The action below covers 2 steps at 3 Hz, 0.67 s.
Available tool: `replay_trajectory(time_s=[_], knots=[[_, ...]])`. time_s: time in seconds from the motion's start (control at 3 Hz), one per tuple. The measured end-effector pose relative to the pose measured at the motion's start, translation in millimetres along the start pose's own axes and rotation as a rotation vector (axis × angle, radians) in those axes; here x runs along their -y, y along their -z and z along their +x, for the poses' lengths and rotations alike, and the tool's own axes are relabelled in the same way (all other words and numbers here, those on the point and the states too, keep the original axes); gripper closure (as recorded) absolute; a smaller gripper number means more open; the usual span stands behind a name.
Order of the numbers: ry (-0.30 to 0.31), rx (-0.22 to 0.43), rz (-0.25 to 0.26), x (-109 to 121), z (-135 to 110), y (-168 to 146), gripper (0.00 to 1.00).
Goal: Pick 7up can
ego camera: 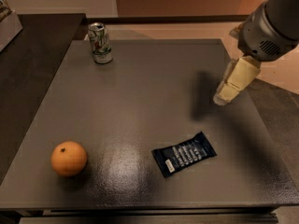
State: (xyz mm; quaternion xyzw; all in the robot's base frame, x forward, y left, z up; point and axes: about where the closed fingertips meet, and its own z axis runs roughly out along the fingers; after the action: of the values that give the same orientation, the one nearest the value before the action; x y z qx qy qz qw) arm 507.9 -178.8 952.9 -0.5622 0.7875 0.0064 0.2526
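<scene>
7up can (100, 43), one, upright far left, one orange (68, 158), one dark packet (183, 154), hand (222, 98) at right, grip unclear

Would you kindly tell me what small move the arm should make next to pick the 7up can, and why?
Probably carry the gripper leftward and farther back across the table: it hangs near the right edge, while the 7up can stands upright at the far left corner, well apart from it.

Place: looking like an office or lab corner; nothing is settling which.
Evidence: a plain grey table (140, 92) is standing beside a dark counter (32, 59), bearing a 7up can (100, 43), an orange (68, 158) and a snack packet (183, 154).
Gripper (224, 97): hanging over the table's right side.
</scene>
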Motion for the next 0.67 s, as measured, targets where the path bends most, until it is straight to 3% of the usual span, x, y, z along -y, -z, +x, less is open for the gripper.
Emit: replay_trajectory(time_s=[0.67], knots=[[-0.018, 0.184, 0.031, 32, -54, -39, 0.00]])
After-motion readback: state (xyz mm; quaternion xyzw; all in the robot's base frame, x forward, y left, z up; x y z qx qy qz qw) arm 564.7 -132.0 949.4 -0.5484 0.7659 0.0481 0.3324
